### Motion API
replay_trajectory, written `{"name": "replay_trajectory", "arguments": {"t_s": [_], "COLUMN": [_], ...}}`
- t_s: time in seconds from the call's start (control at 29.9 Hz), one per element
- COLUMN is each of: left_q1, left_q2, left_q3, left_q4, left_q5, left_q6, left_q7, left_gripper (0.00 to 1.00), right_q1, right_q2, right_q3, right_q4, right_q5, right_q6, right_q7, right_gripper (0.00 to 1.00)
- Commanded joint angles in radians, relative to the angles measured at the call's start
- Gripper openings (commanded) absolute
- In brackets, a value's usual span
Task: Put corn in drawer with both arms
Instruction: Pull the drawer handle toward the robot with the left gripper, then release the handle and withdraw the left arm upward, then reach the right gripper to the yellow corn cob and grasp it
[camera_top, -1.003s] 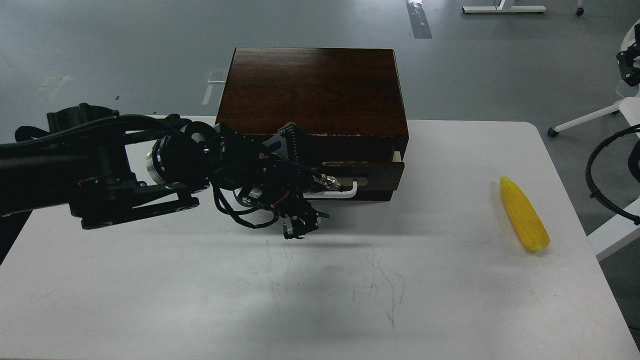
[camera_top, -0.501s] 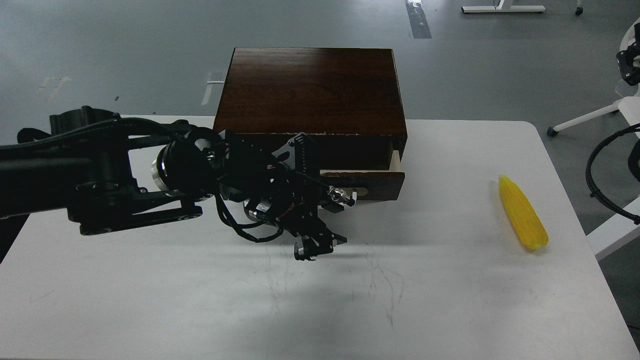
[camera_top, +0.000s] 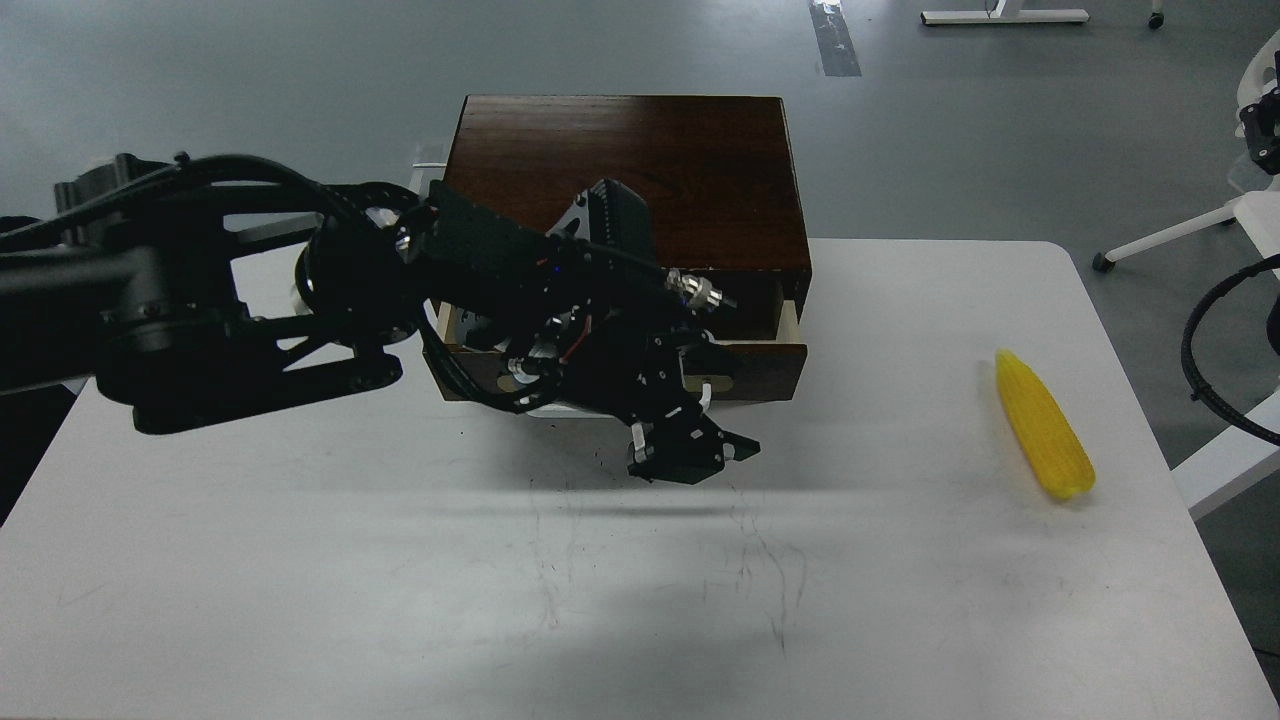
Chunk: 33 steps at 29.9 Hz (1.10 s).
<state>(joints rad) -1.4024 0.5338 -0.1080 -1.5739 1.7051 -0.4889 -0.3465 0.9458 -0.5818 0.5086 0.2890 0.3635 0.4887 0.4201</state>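
1. Corn (camera_top: 1043, 425): one cob, bright yellow with rows of kernels, lying flat on the white counter (camera_top: 900, 600) near its right edge, pointed end away from me, well apart from everything else.
2. One dark wooden box (camera_top: 620, 170) sits at the back of the counter, and one drawer (camera_top: 765, 358) stands pulled out of its front, pale side walls showing at the left and right corners.
3. Most of the drawer's inside is hidden behind the arm; the strip I can see is dark and I cannot tell whether anything lies in it. A bit of the white handle (camera_top: 706, 390) peeks out under the arm.
4. One arm in view, the left arm (camera_top: 200, 320), coming in from the left and crossing the drawer front.
5. Left tool (camera_top: 690, 455) hangs just in front of the drawer, over the counter, holding nothing; it is spread wide open.
6. Right tool is mostly out of sight; only a bit of it and a looping black cable (camera_top: 1215, 370) show at the right edge.
7. No readable writing or labels anywhere.
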Motion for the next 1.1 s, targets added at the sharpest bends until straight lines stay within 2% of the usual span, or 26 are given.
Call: {"name": "replay_trajectory", "arguments": {"t_s": [0.0, 0.1, 0.17, 0.23, 0.37, 0.43, 0.5, 0.63, 0.7, 0.9, 1.07], "left_q1": [0.013, 0.039, 0.051, 0.057, 0.08, 0.098, 0.105, 0.112, 0.121, 0.141, 0.169], "left_q2": [0.044, 0.054, 0.057, 0.057, 0.063, 0.06, 0.057, 0.013, -0.006, -0.003, 0.0], "left_q3": [-0.114, -0.183, -0.194, -0.194, -0.202, -0.213, -0.213, -0.24, -0.249, -0.265, -0.3], "left_q4": [0.07, 0.149, 0.236, 0.294, 0.44, 0.591, 0.67, 0.908, 0.968, 0.999, 0.997], "left_q5": [-0.348, -0.667, -0.958, -1.095, -1.199, -1.26, -1.295, -1.482, -1.6, -1.849, -1.871], "left_q6": [0.0, 0.0, 0.0, 0.0, 0.0, 0.0, 0.0, 0.0, 0.0, 0.0, 0.0], "left_q7": [-0.003, 0.0, 0.008, 0.011, -0.002, 0.007, 0.009, 0.008, 0.009, 0.014, 0.023], "left_gripper": [0.98, 0.98, 0.98, 0.98, 0.98, 0.98, 0.98, 0.98, 0.98, 0.98, 0.98], "right_q1": [0.018, 0.034, 0.073, 0.091, 0.1, 0.107, 0.113, 0.113, 0.111, 0.097, 0.105], "right_q2": [-0.05, -0.07, -0.072, -0.072, -0.073, -0.075, -0.073, -0.059, -0.038, 0.057, 0.082], "right_q3": [-0.159, -0.28, -0.398, -0.465, -0.522, -0.559, -0.585, -0.706, -0.77, -0.987, -1.101], "right_q4": [0.002, 0.007, 0.012, 0.012, 0.012, 0.015, 0.015, 0.012, 0.013, 0.016, 0.018], "right_q5": [-0.012, -0.044, -0.148, -0.251, -0.414, -0.548, -0.624, -0.782, -0.814, -0.845, -0.89], "right_q6": [0.0, 0.0, 0.0, 0.0, 0.0, 0.0, 0.0, 0.0, 0.0, 0.0, 0.0], "right_q7": [0.005, 0.008, 0.031, 0.058, 0.069, 0.069, 0.069, 0.069, 0.069, 0.069, 0.069], "right_gripper": [1.0, 1.0, 1.0, 1.0, 1.0, 1.0, 1.0, 1.0, 1.0, 1.0, 1.0]}}
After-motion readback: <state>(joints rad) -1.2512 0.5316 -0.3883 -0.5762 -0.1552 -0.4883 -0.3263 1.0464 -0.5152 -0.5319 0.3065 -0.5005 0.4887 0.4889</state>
